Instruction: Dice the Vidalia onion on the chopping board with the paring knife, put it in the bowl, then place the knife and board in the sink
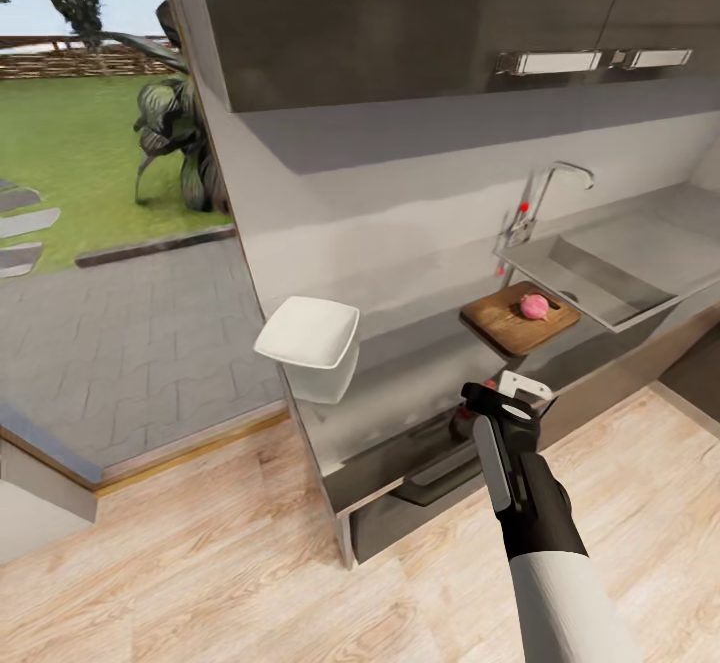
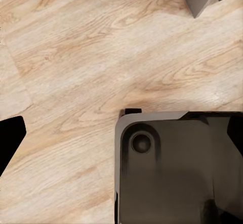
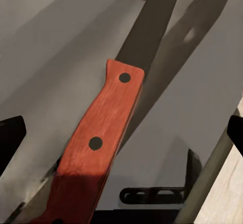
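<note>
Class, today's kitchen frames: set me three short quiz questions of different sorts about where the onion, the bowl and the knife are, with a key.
1. True or false: the onion lies on the chopping board.
2. Multiple choice: the white bowl sits (A) in the sink, (B) at the countertop's end nearest the garden door, (C) on the floor.
3. Fill in: the knife under the right gripper has a ___ handle.

Key: 1 true; 2 B; 3 red.
</note>
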Robot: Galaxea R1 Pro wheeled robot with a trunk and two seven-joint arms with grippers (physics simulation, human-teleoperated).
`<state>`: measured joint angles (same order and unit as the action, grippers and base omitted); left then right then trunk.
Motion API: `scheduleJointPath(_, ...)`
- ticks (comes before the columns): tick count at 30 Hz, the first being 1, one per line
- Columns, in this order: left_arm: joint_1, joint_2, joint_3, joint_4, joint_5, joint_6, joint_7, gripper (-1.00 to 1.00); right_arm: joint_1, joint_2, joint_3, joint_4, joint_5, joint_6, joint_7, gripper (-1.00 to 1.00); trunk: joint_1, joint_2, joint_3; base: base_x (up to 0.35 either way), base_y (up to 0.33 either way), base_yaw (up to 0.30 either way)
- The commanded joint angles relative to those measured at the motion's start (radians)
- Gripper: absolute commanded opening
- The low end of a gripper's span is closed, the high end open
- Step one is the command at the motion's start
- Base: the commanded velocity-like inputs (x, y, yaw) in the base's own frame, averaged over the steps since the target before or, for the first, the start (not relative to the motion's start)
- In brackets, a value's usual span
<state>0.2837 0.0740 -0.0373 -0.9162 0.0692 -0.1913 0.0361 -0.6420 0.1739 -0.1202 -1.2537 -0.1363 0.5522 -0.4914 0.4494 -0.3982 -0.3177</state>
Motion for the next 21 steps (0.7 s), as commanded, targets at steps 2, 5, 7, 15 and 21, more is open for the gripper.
scheduleJointPath(2, 0.0, 0.001, -0.004, 0.0, 0.007, -0.002, 0.004, 1.0, -0.001, 0.001, 0.0, -0.001, -0.01, 0.002, -0.007, 1.0, 0.001, -0.002, -0.002, 0.0, 0.047, 0.0)
scheduleJointPath(5, 0.0, 0.001, -0.004, 0.0, 0.007, -0.002, 0.004, 1.0, -0.001, 0.001, -0.001, -0.001, -0.01, 0.002, -0.007, 1.0, 0.001, -0.002, -0.002, 0.0, 0.021, 0.0)
scheduleJointPath(7, 0.0, 0.001, -0.004, 0.0, 0.007, -0.002, 0.004, 1.0, -0.001, 0.001, 0.0, 0.0, -0.01, 0.002, -0.007, 1.0, 0.001, -0.002, -0.002, 0.0, 0.009, 0.0)
scheduleJointPath(15, 0.0, 0.001, -0.003, 0.0, 0.007, -0.002, 0.004, 1.0, -0.001, 0.001, -0.001, 0.008, -0.01, 0.002, -0.006, 1.0, 0.001, -0.002, -0.002, 0.0, 0.001, 0.0)
scheduleJointPath(21, 0.0, 0.001, -0.003, 0.002, 0.007, -0.002, 0.004, 1.0, -0.001, 0.001, -0.001, 0.009, -0.017, 0.002, -0.004, 1.0, 0.001, -0.002, -0.002, 0.0, 0.0, 0.0)
